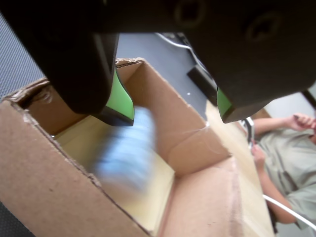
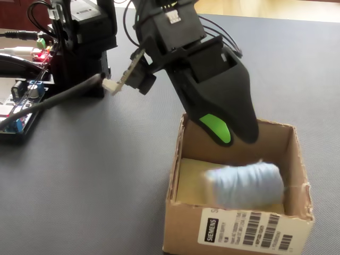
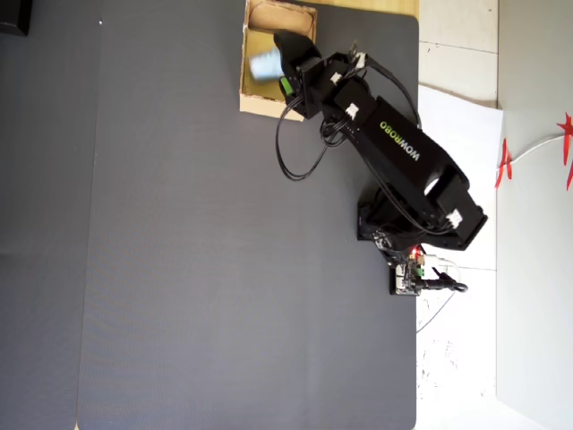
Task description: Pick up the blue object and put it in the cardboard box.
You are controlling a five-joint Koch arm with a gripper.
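Observation:
The blue object is a pale blue ribbed lump, motion-blurred, inside the cardboard box and free of the jaws. In the fixed view the blue object lies against the right side of the box, near its front wall. My gripper hangs open just above the box's opening, its green-padded jaws spread wide with nothing between them. The fixed view shows the gripper over the box's back wall. From overhead, the gripper reaches over the box, with the blue object inside.
The arm's base and a circuit board with wires stand at the left of the fixed view. A dark grey mat covers the table. A person sits beyond the box in the wrist view.

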